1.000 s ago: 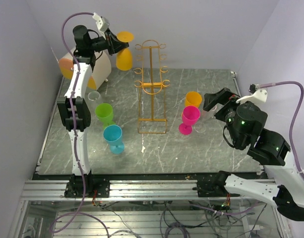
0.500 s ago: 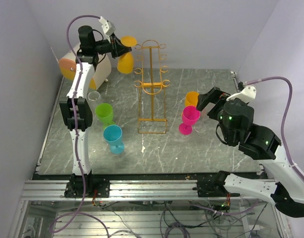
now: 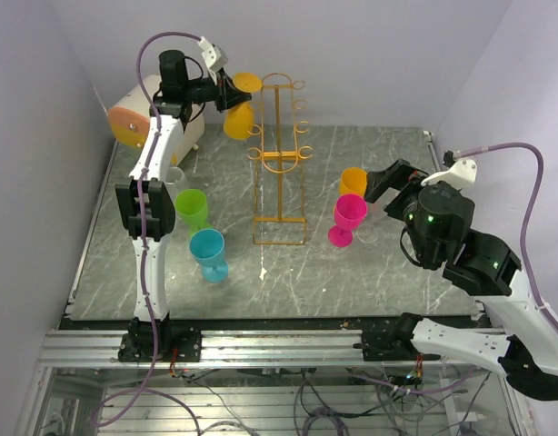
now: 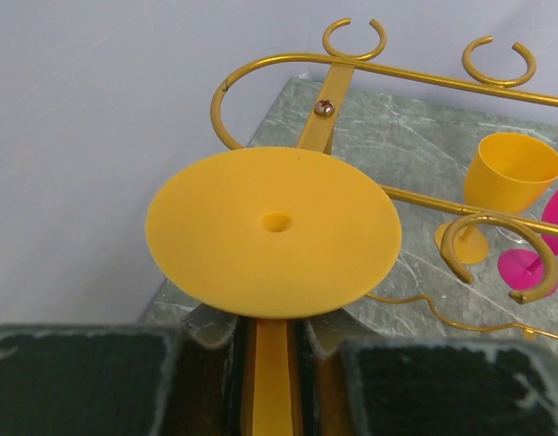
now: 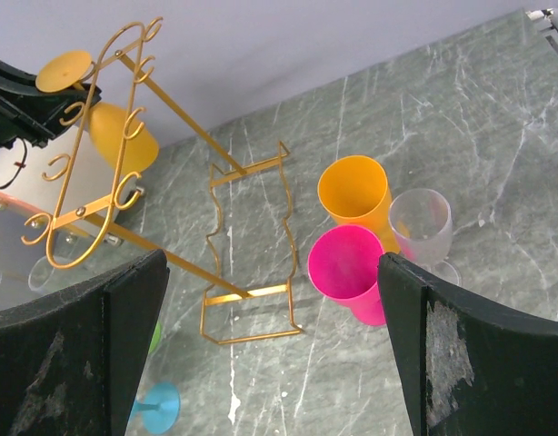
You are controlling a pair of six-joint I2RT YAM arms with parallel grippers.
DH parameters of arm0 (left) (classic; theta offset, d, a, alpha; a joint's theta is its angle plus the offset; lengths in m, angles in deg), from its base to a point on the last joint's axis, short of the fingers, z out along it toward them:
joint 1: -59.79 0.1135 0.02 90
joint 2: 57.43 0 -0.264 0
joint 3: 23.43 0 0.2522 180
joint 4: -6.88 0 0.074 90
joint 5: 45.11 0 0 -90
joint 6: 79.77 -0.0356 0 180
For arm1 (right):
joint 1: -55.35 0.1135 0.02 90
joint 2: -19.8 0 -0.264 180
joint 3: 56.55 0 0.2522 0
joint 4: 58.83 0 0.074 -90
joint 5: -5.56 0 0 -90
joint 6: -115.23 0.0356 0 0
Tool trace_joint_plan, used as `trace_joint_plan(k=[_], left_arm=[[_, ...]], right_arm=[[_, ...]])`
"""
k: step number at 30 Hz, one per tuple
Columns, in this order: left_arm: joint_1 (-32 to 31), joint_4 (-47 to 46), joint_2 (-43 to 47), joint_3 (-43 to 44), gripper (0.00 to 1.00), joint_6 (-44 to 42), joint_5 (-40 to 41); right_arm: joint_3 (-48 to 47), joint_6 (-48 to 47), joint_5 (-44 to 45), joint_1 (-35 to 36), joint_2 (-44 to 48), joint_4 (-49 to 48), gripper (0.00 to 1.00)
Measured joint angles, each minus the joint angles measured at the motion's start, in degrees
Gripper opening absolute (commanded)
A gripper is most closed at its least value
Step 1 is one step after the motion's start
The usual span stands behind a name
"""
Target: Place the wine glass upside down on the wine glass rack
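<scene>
While left hand (image 3: 220, 91) grips inverted wine glass (image 4: 272, 232) by stem | beside wine glass rack (image 4: 316, 127) top | right hand (image 3: 379, 186) spread

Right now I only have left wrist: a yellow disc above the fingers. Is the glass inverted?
Observer: Yes. Top view: the left gripper holds the yellow wine glass by the stem, foot up, bowl hanging, beside the wine glass rack's upper left loops.
Operator: Right arm?
Observer: The right gripper is open and empty, right of the rack by the pink glass.
Operator: Left of the base?
Observer: A green glass and a blue glass stand there.
</scene>
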Motion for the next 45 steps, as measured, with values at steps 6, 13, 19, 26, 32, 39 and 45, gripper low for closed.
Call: trace_joint_plan(k=[6, 13, 19, 26, 32, 39, 45], left_arm=[[-0.1, 0.2, 0.0, 0.3, 0.07, -0.3, 0.5], [-0.5, 0.0, -0.1, 1.0, 0.07, 0.1, 1.4], [-0.6, -0.2, -0.2, 3.2, 0.07, -0.1, 1.5], [-1.6, 2.3, -0.2, 3.2, 0.07, -3.5, 2.5], [-2.4, 4.8, -0.2, 3.2, 0.07, -6.9, 3.8], [-2.8, 7.8, -0.2, 3.2, 0.07, -11.5, 5.4], [-2.9, 7.7, -0.2, 3.2, 0.07, -13.9, 6.4]], right_arm=[[0.1, 0.0, 0.0, 0.0, 0.2, 0.0, 0.99], [0.7, -0.1, 0.0, 0.0, 0.2, 0.0, 0.99], [0.9, -0.3, 0.0, 0.0, 0.2, -0.2, 0.99], [1.0, -0.7, 0.0, 0.0, 0.2, -0.5, 0.99], [1.1, -1.3, 0.0, 0.0, 0.2, -0.8, 0.99], [1.1, -1.8, 0.0, 0.0, 0.1, -1.4, 1.0], [1.1, -2.8, 0.0, 0.0, -0.8, -1.8, 1.0]])
